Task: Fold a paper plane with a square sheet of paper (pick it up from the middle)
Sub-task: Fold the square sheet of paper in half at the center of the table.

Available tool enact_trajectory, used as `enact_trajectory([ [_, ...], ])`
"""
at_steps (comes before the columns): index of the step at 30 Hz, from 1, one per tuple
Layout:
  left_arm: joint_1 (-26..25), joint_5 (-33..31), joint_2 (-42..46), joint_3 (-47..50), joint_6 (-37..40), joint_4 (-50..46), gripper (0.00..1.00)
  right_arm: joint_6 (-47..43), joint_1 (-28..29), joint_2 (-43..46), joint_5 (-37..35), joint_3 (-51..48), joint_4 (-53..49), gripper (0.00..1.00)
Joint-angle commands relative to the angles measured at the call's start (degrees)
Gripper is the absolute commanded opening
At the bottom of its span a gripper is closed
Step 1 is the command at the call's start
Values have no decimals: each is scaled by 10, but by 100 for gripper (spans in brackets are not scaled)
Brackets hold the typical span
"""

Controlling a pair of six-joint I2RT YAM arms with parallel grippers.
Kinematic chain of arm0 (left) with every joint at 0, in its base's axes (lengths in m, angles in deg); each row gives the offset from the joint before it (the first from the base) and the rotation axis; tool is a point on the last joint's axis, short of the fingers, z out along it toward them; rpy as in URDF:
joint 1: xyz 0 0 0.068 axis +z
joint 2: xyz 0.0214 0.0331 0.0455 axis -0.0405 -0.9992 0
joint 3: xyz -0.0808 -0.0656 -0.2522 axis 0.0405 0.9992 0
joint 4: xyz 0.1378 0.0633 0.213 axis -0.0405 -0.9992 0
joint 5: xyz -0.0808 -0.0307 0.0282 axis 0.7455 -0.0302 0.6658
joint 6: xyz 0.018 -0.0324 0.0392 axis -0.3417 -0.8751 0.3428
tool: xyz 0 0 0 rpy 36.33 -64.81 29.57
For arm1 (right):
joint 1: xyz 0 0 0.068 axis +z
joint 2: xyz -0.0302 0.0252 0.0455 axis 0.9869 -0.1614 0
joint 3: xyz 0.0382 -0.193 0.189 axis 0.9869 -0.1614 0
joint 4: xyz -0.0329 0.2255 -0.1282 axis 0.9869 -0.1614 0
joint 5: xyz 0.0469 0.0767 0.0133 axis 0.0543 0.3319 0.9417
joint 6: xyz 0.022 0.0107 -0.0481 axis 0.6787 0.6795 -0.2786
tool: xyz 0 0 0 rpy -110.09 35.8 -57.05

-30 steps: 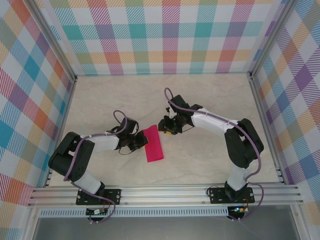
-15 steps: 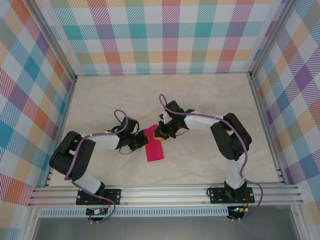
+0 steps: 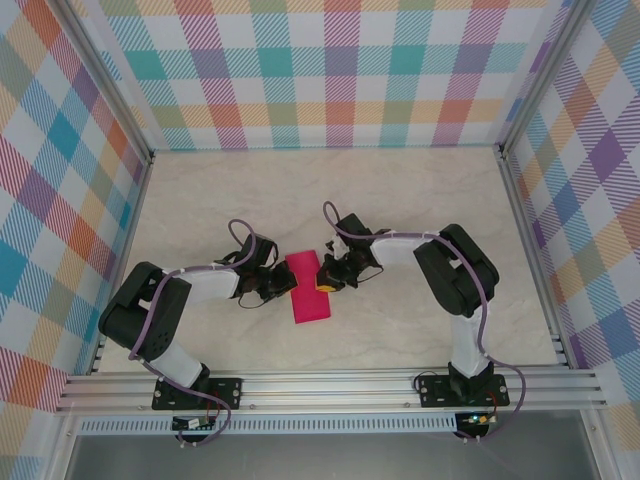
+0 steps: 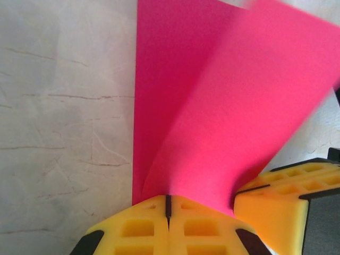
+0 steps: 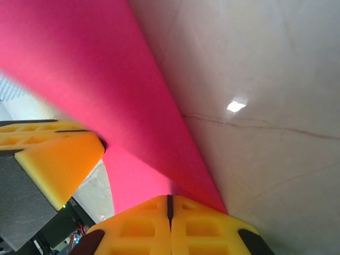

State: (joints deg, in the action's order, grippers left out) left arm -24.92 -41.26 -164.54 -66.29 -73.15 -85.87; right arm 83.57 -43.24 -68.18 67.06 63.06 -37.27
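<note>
Lying folded between my two grippers, the square sheet of paper (image 3: pixel 307 288) sits on the table (image 3: pixel 420 200). My left gripper (image 4: pixel 168 208) is pinched tight on its near edge. My right gripper (image 5: pixel 170 206) is clamped on the opposite edge, where the upper flap is lifted.

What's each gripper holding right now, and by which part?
Both pinch the folded pink paper: the left gripper on its left long edge, the right gripper on the opposite long edge, jaws shut.
</note>
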Motion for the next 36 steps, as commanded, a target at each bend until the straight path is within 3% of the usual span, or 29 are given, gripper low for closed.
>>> enact_trajectory([
  [1,-5,-36,-38,17,11,-44,0,-15,-6,-16,-6,-13,3,6],
  [11,-5,-45,-31,13,20,-61,0,-13,-6,73,36,-37,25,10],
  [19,-5,-47,-31,11,26,-69,0,9,-1,69,58,-90,61,10],
  [36,-5,-50,-35,-2,37,-84,0,-19,6,82,2,-80,-17,17],
])
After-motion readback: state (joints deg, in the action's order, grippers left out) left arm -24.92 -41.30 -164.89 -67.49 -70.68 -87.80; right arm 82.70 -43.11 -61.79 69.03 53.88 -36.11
